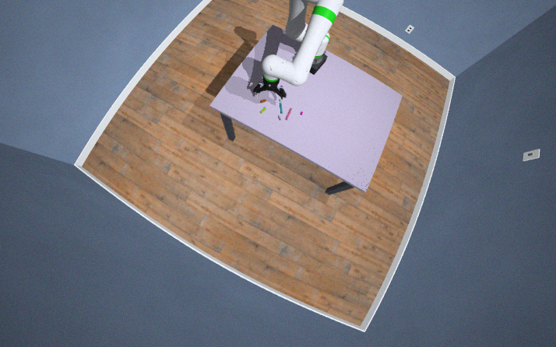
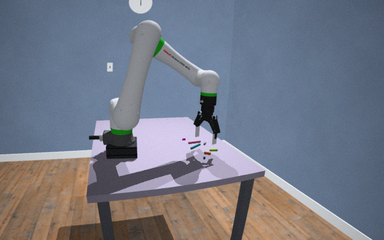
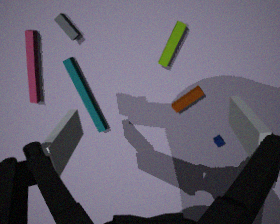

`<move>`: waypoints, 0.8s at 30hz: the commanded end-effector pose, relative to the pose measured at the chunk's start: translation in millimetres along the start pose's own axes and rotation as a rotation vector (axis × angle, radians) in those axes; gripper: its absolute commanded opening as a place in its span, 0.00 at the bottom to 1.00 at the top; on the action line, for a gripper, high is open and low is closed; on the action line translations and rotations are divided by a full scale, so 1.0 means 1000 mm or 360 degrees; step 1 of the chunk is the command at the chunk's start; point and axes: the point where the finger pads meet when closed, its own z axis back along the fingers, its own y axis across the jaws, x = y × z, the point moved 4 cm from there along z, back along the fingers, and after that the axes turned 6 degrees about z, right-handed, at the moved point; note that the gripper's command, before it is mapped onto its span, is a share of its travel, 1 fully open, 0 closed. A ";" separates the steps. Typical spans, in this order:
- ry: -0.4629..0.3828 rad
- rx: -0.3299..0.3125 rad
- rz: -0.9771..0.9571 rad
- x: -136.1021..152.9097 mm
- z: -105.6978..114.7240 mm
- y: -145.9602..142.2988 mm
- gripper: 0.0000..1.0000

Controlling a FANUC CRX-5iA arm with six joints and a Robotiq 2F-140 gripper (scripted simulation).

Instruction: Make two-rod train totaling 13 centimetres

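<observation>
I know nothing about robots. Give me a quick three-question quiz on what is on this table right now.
1. True or false: the jaws are gripping the orange rod.
2. Which rod lies inside the arm's shadow? A pink, B blue, C lime.
3. Count the rods lying on the table.

Key:
1. False: the jaws stand wide open and hold nothing.
2. B, the blue rod.
3. Seven.

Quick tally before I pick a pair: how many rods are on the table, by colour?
Pink rod: 1
Turquoise rod: 1
Grey rod: 1
Lime rod: 1
Orange rod: 1
Blue rod: 1
Magenta rod: 1
Total: 7 rods
</observation>
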 end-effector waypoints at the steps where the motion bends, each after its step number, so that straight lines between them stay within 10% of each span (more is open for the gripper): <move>1: -0.0017 0.0020 -0.0265 -0.022 -0.001 -0.009 1.00; 24: -0.0016 0.0020 -0.0519 -0.043 -0.002 -0.019 1.00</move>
